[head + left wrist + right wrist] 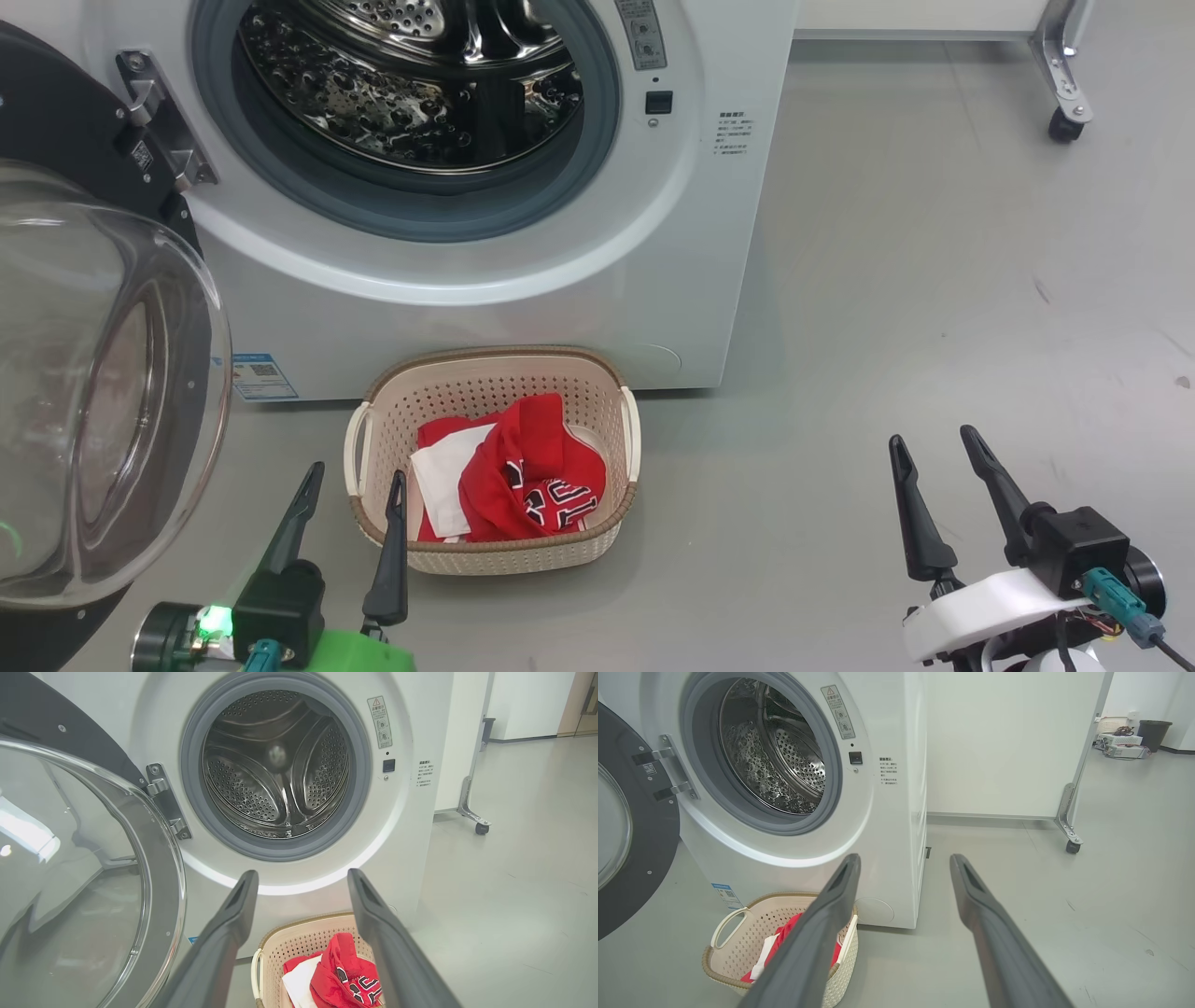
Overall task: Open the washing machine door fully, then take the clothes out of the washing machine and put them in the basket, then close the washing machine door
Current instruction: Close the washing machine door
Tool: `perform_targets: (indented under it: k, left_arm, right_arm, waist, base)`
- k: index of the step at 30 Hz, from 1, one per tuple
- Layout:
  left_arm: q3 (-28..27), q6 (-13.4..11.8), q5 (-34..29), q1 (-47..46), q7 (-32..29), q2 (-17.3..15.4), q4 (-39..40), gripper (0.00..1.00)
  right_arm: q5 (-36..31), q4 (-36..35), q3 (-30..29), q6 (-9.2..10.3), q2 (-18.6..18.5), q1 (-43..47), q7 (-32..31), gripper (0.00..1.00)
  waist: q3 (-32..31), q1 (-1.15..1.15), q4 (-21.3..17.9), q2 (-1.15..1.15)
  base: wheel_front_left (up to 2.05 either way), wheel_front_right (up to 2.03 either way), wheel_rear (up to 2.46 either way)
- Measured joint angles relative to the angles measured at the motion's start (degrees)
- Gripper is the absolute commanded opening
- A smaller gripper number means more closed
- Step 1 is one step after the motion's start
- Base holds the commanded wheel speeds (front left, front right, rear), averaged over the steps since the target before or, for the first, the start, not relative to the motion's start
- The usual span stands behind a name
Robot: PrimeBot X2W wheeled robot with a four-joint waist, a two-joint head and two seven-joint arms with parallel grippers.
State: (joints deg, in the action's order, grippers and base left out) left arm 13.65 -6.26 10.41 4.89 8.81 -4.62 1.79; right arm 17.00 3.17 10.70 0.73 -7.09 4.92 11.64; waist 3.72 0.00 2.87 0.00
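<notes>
The washing machine [485, 308] stands ahead with its door [103, 392] swung wide open to the left, glass bowl facing out. Its steel drum [280, 770] looks bare inside. The clothes [523, 476], red with white trim and lettering, lie in the cream basket [504, 373] on the floor before the machine. My left gripper [355, 476] is open with nothing in it, low at the basket's left front corner. My right gripper [934, 439] is open with nothing held, over bare floor well right of the basket. The basket [738, 933] and the clothes [341, 975] also show in the wrist views.
A white panel on a wheeled metal foot [1064, 121] stands behind and right of the machine. In the right wrist view, boxes and a dark bin [1153, 735] sit far off by the wall. Grey floor [934, 280] stretches to the right.
</notes>
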Motion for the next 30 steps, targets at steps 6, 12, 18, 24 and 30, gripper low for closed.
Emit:
perform_targets:
  k: [6, 12, 18, 24, 30]
  left_arm:
    - [0.5, 0.0, -0.1, 0.0, 0.0, 0.1, 0.0, 1.0]
    - [0.7, 0.0, -0.5, 0.0, 0.1, 0.3, 0.4, 1.0]
    - [0.4, 0.0, -0.5, 0.1, 0.8, 0.5, 0.5, 1.0]
    - [0.2, 0.0, -0.5, 0.1, 1.4, 0.7, 0.5, 1.0]
    - [0.1, -0.1, -0.5, 0.1, 1.4, 0.9, 0.5, 1.0]
  right_arm:
    - [0.0, -0.5, -0.4, 0.01, -0.5, 0.3, 0.0, 1.0]
    - [0.0, -1.6, -0.6, 0.01, -1.5, 0.4, -0.1, 1.0]
    - [0.0, -2.7, -0.6, 0.0, -2.1, 0.4, -0.3, 1.0]
    - [0.0, -2.9, -0.6, -0.04, -2.5, 0.4, -0.7, 1.0]
    - [0.0, -3.3, -0.6, -0.04, -2.7, 0.4, -0.8, 1.0]
  waist:
    - [0.1, 0.0, 2.1, 0.0]
    - [0.5, 0.0, 5.8, 0.0]
    - [1.1, 0.0, 9.9, 0.0]
    - [1.7, 0.0, 14.4, 0.0]
    - [2.0, 0.0, 19.1, 0.0]
  base:
    - [0.0, 0.0, 0.0]
    - [0.0, 0.0, 0.0]
    - [0.0, 0.0, 0.0]
    - [0.0, 0.0, 0.0]
    - [0.0, 0.0, 0.0]
